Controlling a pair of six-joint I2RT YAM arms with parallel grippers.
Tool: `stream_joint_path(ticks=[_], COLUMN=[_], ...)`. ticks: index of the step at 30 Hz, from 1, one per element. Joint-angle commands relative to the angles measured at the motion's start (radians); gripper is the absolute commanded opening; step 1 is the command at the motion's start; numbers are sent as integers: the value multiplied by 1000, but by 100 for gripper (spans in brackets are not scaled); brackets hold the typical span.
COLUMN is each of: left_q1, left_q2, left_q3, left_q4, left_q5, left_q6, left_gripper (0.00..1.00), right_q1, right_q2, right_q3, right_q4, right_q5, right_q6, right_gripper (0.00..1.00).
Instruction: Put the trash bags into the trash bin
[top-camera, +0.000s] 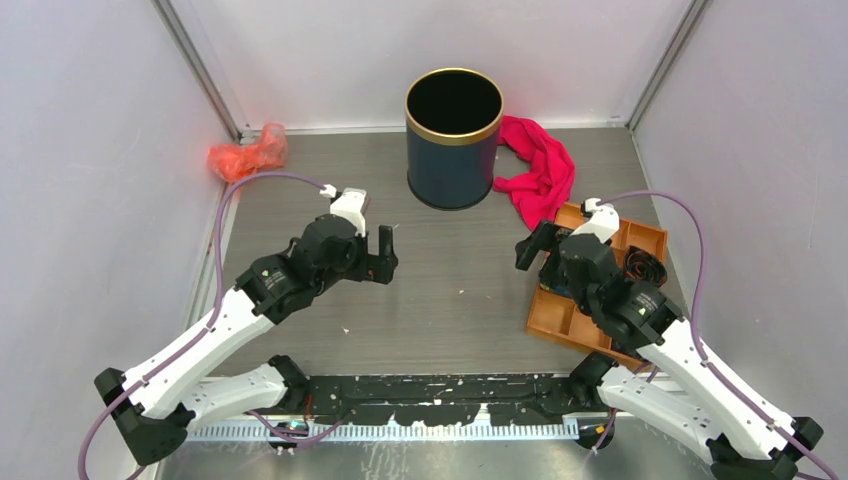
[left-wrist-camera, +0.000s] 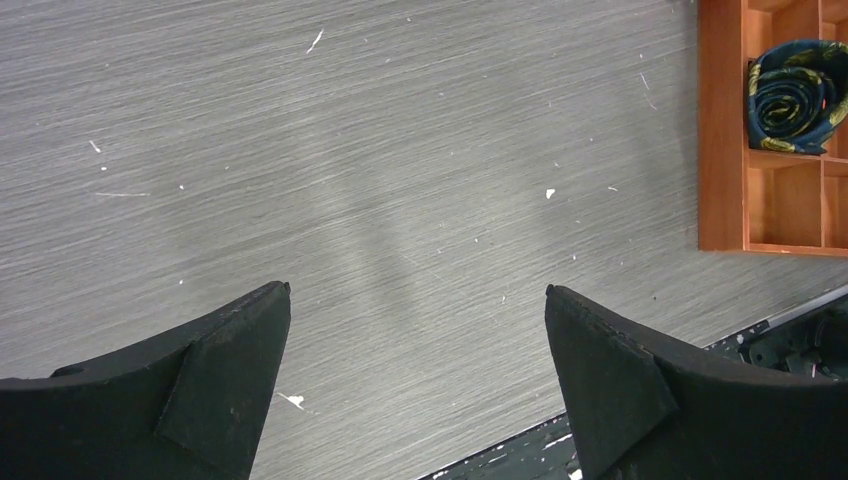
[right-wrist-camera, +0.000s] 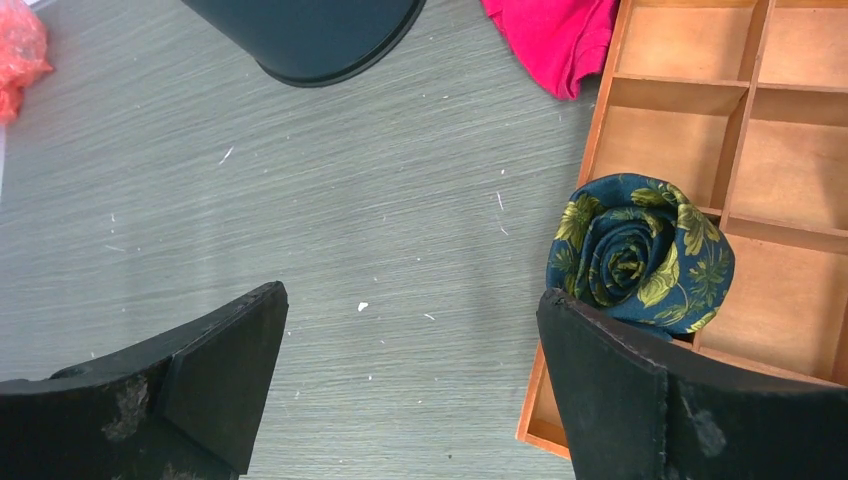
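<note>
The crumpled red-pink trash bag (top-camera: 246, 153) lies on the table at the far left corner; its edge shows in the right wrist view (right-wrist-camera: 18, 52). The dark navy trash bin (top-camera: 453, 138) with a gold rim stands upright at the back centre, empty as far as I can see; its base shows in the right wrist view (right-wrist-camera: 310, 38). My left gripper (top-camera: 383, 256) is open and empty over bare table, well short of the bag. My right gripper (top-camera: 530, 248) is open and empty by the orange tray's left edge.
A magenta cloth (top-camera: 538, 172) lies right of the bin. An orange compartment tray (top-camera: 555, 315) sits at the right, with a rolled blue-and-yellow floral fabric (right-wrist-camera: 638, 252) in one compartment. Enclosure walls stand on three sides.
</note>
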Motion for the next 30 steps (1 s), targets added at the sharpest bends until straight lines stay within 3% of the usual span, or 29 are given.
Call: stream_joint_path(ticks=[1,11,18,22,30], left_q1=[-8,-11,21,154,524], left_q2=[-14,-12,69,150,328], left_q3=[-8,-1,85,138,235], left_q4=[13,31,-23,-19,96], left_q5=[-53,-84,-241,-220,-99], left_q6=[-21,-31,-7,10,7], left_gripper=[100,100,100,100,100], right_q1=[9,13,14,13,13], right_q2=[-28,-69,-62,-60,-61], right_q3=[6,11,38,40,4], right_q4=[3,-20,-21,-22,14], right_q5=[41,31,-2,-28,-68], right_q6=[36,17,-23,-33,-40], right_gripper=[100,100,100,100,100])
